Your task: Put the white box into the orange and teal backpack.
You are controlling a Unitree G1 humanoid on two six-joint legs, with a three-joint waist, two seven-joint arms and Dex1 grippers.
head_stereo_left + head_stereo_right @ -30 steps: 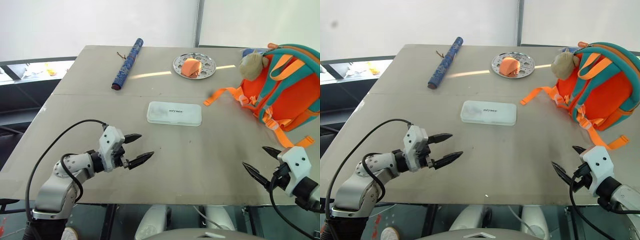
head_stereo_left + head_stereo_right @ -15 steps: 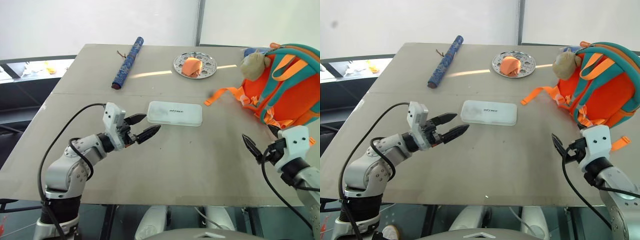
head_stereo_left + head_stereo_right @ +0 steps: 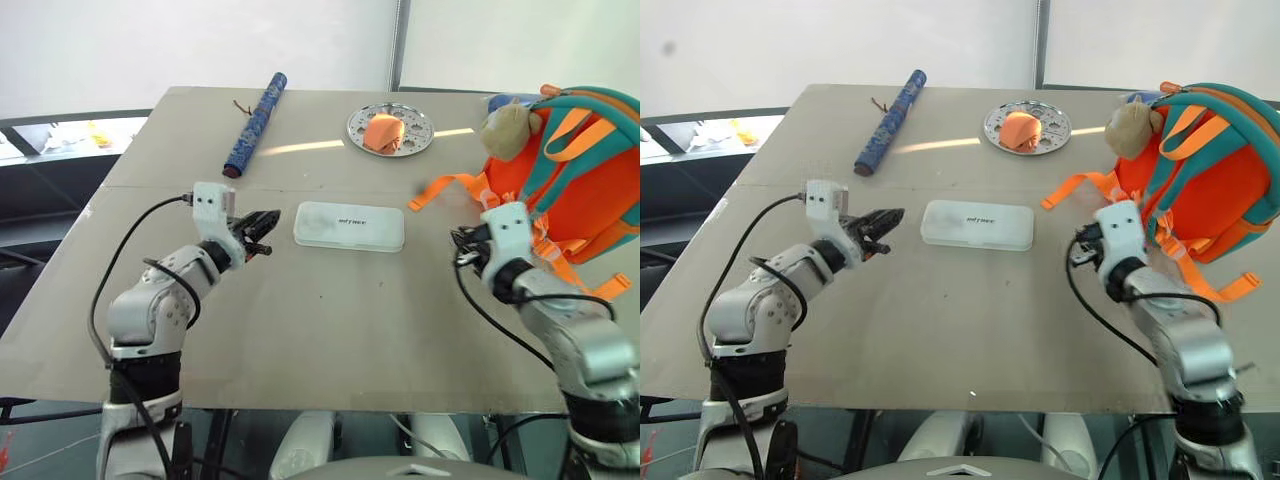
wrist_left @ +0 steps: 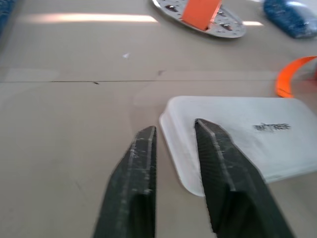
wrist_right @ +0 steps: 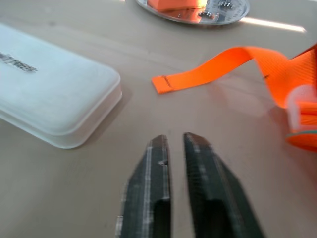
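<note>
Just ahead of L gripper (image 3: 262, 222), jaws narrow, empty: white box (image 3: 349, 226). R gripper (image 5: 174, 148) slightly open, empty. Risk: narrow jaws shove box, not straddle it.

Both head views look down across the table (image 3: 330, 330) from its near edge, while both low wrist views share the white box (image 4: 233, 134).

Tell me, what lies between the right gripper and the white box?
Only bare table. In the head views, the right gripper sits apart from the white box, with nothing between. The right wrist view shows the same.
</note>
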